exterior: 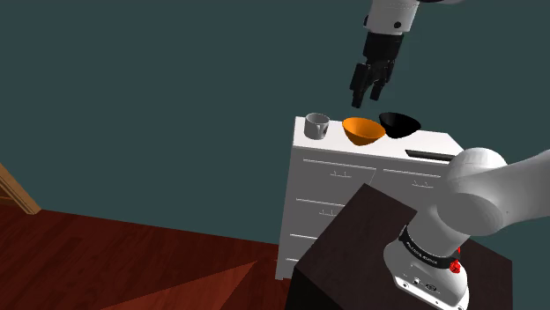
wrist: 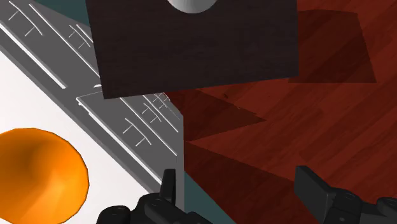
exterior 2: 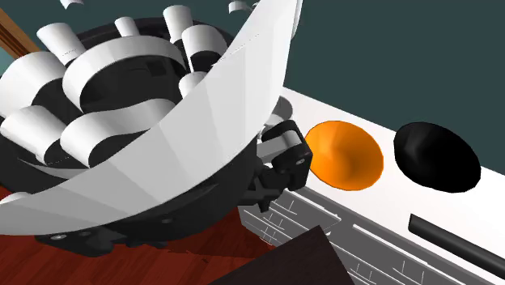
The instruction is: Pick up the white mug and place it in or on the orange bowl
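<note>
In the shoulder view the greyish-white mug (exterior: 316, 126) stands upright on the white surface (exterior: 436, 141), just left of the orange bowl (exterior: 364, 130) and not touching it. The claw (exterior: 367, 93) hangs higher than the orange bowl, released and holding nothing. A black bowl (exterior: 399, 123) sits just right of the orange bowl.

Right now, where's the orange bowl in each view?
Shoulder view: orange bowl upper centre, between the mug and the black bowl.
Second exterior view: bowl right of centre, beside the black bowl.
Wrist view: bowl beside the hand.
Shared landmark: white cabinet top under it.
</note>
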Controlling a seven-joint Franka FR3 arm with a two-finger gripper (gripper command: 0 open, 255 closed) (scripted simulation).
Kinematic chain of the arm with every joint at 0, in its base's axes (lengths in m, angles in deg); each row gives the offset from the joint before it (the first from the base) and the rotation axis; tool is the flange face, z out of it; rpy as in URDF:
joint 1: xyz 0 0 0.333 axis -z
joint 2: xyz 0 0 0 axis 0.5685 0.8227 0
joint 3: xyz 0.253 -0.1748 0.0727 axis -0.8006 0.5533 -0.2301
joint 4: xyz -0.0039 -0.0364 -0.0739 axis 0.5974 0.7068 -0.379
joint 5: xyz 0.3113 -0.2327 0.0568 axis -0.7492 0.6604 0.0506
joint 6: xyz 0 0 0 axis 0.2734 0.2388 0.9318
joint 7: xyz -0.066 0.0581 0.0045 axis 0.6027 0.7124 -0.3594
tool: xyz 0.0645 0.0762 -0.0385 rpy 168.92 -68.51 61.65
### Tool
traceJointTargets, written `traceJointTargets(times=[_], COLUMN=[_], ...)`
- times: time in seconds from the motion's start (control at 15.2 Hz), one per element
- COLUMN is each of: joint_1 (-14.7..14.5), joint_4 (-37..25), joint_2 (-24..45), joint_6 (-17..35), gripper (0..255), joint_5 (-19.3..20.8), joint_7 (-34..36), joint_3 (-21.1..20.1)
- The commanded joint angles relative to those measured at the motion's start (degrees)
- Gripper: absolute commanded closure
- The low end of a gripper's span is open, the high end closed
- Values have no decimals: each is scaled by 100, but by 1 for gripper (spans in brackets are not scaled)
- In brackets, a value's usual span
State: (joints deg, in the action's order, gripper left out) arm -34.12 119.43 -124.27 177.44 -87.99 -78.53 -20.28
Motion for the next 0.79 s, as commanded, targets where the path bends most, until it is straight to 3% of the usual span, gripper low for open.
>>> traceJointTargets(times=[0.0, 0.73], joint_1=[0, 308], joint_4=[0, 181], joint_2=[0, 1475], joint_6=[0, 1953], gripper=[0, 0], joint_5=[0, 397], joint_7=[0, -680], joint_3=[0, 892])
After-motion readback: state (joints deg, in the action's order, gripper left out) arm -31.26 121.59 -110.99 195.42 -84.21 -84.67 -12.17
